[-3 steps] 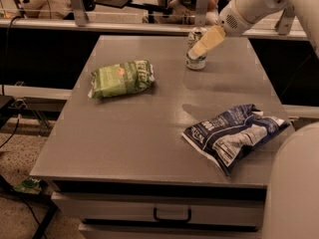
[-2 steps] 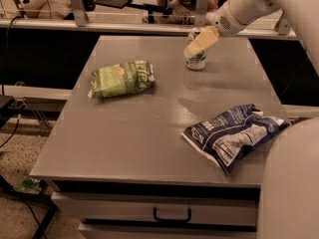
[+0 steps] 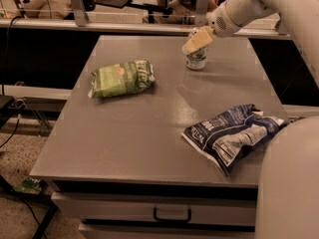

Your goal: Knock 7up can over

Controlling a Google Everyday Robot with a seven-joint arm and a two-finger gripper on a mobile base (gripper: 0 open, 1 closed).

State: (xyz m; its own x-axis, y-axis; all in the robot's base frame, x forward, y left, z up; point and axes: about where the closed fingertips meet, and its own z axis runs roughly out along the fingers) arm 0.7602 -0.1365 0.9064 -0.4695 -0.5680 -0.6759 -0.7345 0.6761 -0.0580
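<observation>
Not yet knocked over: small white-and-green cylindrical 7up can (image 3: 196, 59) with silver metal top, upright near the far edge of the flat grey worktop (image 3: 149, 123), right of the middle and short of the far right corner. At its upper part, on the side facing the left edge: cream-coloured pincer (image 3: 194, 41) at the end of the white robot arm (image 3: 249, 6), reaching in from beyond the far right corner. Overlapping the can's rim; touching or just beside, impossible to say. Pincer wide or narrow, likewise cannot tell.

Elsewhere, well apart from the can: crumpled green snack bag (image 3: 122, 77) lying towards the left edge, dark blue and white snack bag (image 3: 232, 133) lying near the right edge towards the front.

Judged from this: approach done, pincer placed high on the can, a good height for tipping by a sideways push. Left to do: the push itself, until lying on its side on the worktop. Worth watching for a roll towards the far edge once down.
</observation>
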